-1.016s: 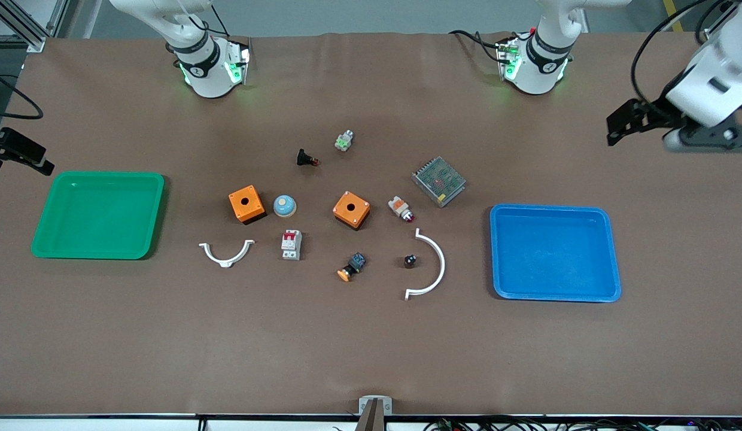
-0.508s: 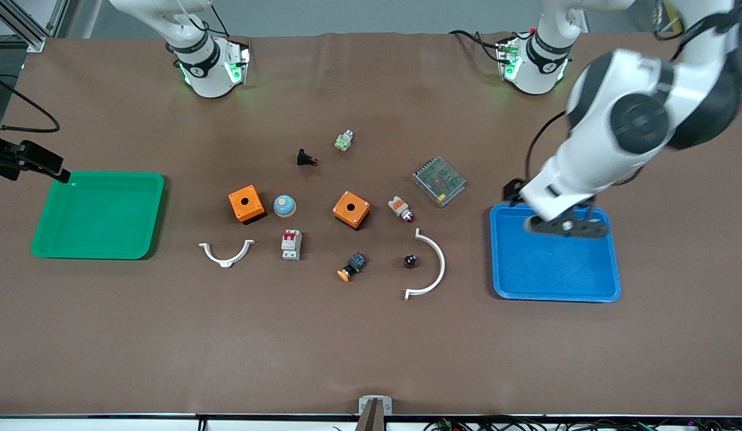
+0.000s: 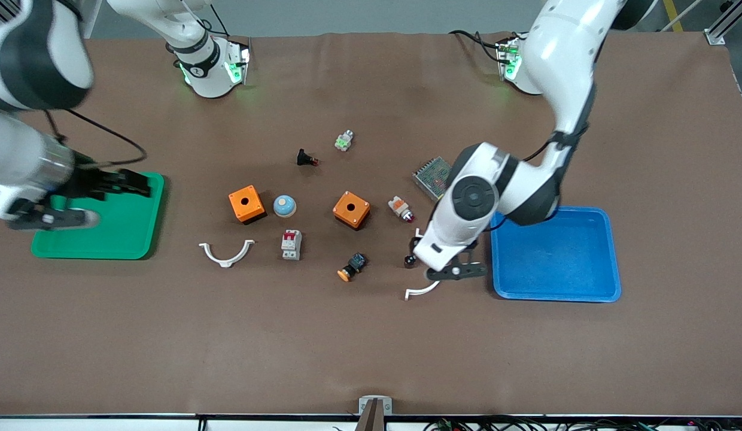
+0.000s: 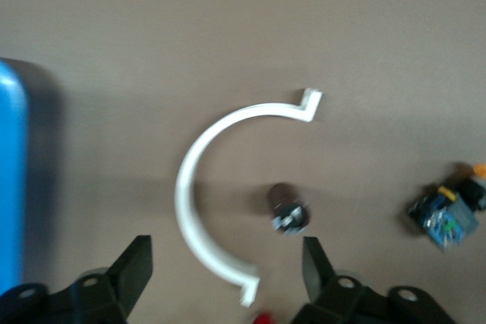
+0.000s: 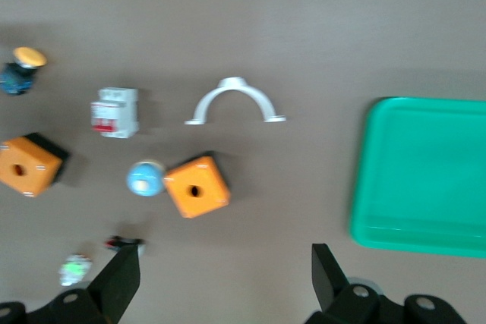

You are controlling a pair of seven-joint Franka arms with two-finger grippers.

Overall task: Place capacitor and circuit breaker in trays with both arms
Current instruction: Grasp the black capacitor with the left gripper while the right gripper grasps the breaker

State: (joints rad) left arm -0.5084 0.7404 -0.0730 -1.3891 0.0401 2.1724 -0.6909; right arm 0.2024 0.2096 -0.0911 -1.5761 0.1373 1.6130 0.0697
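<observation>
The left gripper (image 3: pixel 452 270) hangs over the large white curved bracket (image 3: pixel 420 291), its fingers (image 4: pixel 135 265) spread wide and holding nothing. In the left wrist view the capacitor (image 4: pixel 291 216) sits on the desk (image 3: pixel 371 347) inside the bracket's curve, roughly between the fingers, which suggests the arm is lining up to pick it. The blue tray (image 3: pixel 610 251) lies just beside, toward the left arm's end, a likely drop spot.

The right gripper (image 3: pixel 116 185) hovers over the green tray (image 3: pixel 140 239), fingers (image 5: pixel 121 278) also wide apart and empty. The circuit breaker (image 3: pixel 291 244) rests on the desk well apart from it, between the small white bracket (image 3: pixel 226 254) and the orange-capped push button (image 3: pixel 351 267), nearer the front camera than the blue dome button (image 3: pixel 284 206), so this arm probably has a reach ahead
</observation>
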